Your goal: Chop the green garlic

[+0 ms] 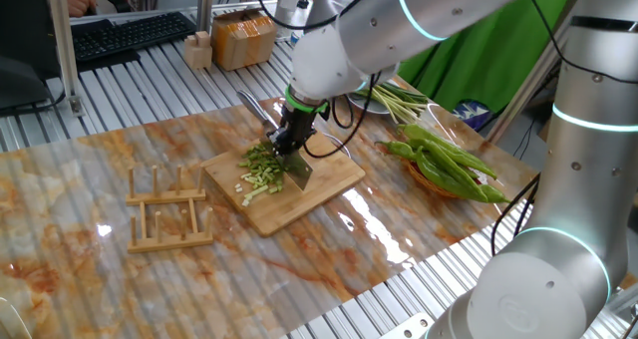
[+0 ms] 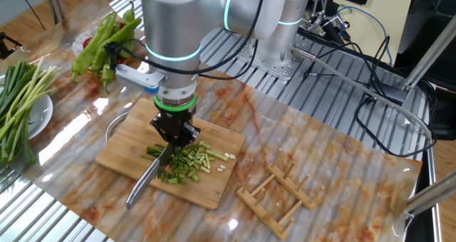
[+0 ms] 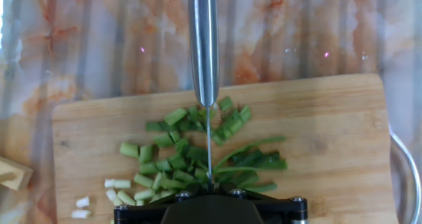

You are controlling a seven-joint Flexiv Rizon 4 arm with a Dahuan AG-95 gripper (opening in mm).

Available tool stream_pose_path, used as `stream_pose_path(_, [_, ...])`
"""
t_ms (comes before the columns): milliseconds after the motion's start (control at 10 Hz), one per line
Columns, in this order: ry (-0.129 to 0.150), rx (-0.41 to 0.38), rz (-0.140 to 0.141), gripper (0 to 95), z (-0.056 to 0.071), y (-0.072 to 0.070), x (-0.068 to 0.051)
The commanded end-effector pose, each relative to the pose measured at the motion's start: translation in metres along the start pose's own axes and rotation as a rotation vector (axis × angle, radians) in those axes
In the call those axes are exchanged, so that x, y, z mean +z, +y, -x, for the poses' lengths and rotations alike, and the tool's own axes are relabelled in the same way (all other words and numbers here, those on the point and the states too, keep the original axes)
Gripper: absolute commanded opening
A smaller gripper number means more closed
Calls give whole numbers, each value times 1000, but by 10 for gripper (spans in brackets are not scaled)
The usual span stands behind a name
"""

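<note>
1. Gripper (image 2: 174, 132): the two fingers are closed on the knife (image 2: 146, 176), gripping it near the blade, with the steel handle jutting out past the board's edge. In the hand view the blade (image 3: 209, 141) appears edge-on as a thin vertical line, with the handle (image 3: 203, 39) running straight up from it.
2. Blade position: the edge stands down among the cut pieces, on or just above the board; contact with the wood cannot be told.
3. Green garlic (image 1: 263, 169): a loose heap of short green bits lies near the middle of the cutting board (image 1: 339, 179), on both sides of the blade. A few longer, thin, uncut strands (image 3: 254, 159) lie just to the blade's right in the hand view, and some pale bits (image 3: 115, 183) sit apart at the heap's left edge.
4. Handling, as a judgement: the stalks look light, soft and hollow, likely to roll or scatter under a blade; they are best held down by the knife's own weight and cut across the longer strands, not gripped.
5. Surroundings: a wooden rack (image 1: 167, 211) stands just beside the board on the marbled table (image 1: 60, 239); green peppers (image 1: 449, 165) and a bundle of long stalks (image 2: 21, 100) lie well apart from it
</note>
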State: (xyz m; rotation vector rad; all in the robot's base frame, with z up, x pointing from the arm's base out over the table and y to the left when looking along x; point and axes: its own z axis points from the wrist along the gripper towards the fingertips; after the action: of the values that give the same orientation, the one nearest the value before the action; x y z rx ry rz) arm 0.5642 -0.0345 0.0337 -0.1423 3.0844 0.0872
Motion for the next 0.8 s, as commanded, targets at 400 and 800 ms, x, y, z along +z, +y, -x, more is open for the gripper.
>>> stream_pose_path(400, [30, 1, -31, 0, 4, -1, -21])
stream_pose_path(800, [35, 6, -33, 0, 4, -3, -35])
